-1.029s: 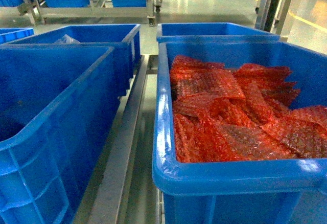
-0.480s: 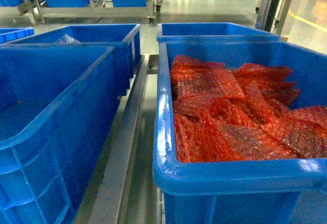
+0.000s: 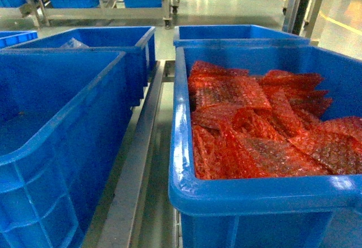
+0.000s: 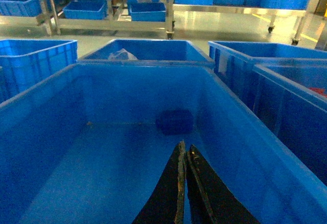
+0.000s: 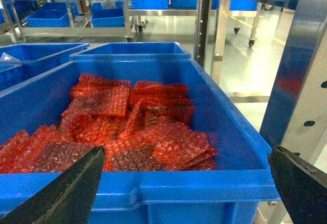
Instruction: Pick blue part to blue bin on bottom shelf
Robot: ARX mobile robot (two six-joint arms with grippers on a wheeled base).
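From the head camera, two big blue crates fill the near ground, side by side with a steel rail [image 3: 136, 163] running between them. The left crate [image 3: 68, 146] looks deep and mostly bare inside from this angle; its near wall hides the floor. The right crate [image 3: 186, 146] is heaped with red bubble-wrap bags [image 3: 254, 129]. Behind each sits another blue crate, and the one back left [image 3: 113, 38] has a bit of clear plastic [image 3: 73, 43] in it. Farther off, steel racks [image 3: 102, 10] hold smaller blue bins. Neither gripper shows in this view.

From the left wrist, the left gripper [image 4: 185, 155] hangs above the left crate's floor, its two black fingers pressed together at the tips with nothing between them. Ahead of it, lying on the crate floor close to the far wall, is the blue part [image 4: 174, 121], a small dark-blue block, apart from the fingers. Nothing lies between gripper and part. The crate behind holds the crumpled plastic [image 4: 121, 55].

From the right wrist, the right gripper [image 5: 204, 178] has its fingers spread wide, one [image 5: 66, 193] at the lower left and one [image 5: 301, 183] at the lower right, holding nothing. It sits just outside the near rim of the bag-filled crate [image 5: 204, 180]. A steel rack post [image 5: 301, 70] rises close on the right.
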